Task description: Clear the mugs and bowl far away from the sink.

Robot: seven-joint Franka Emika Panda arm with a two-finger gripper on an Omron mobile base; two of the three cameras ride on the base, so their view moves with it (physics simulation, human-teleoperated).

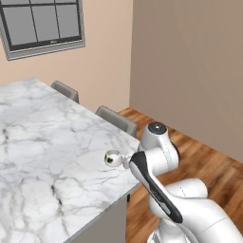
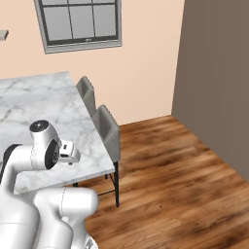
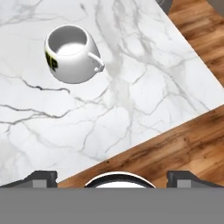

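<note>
The white mug [image 3: 70,54] stands upright on the marble counter [image 1: 42,156], near the counter's right edge and close to its near right corner; in the left base view it [image 1: 112,158] sits just left of the arm's wrist, partly hidden by it. From the hand view the mug is empty, its handle points right toward the counter edge, and a dark mark with yellow-green in it shows on its left side. The gripper [image 3: 111,177] hangs above the counter corner with its two fingertips [image 3: 41,177] spread wide apart at the bottom of the hand view, nothing between them, and the mug is well clear of both tips, up and to the left. Beyond the counter edge lies a wooden floor [image 2: 175,170]. Two grey chairs [image 2: 108,129] are tucked against the counter's right side, one nearer and one farther. A dark-framed window [image 1: 45,23] sits on the far beige wall, and a darker brown wall [image 2: 219,82] closes the room on the right. The arm's wrist joint rises beside the counter corner in the left base view and over the counter in the right one.
</note>
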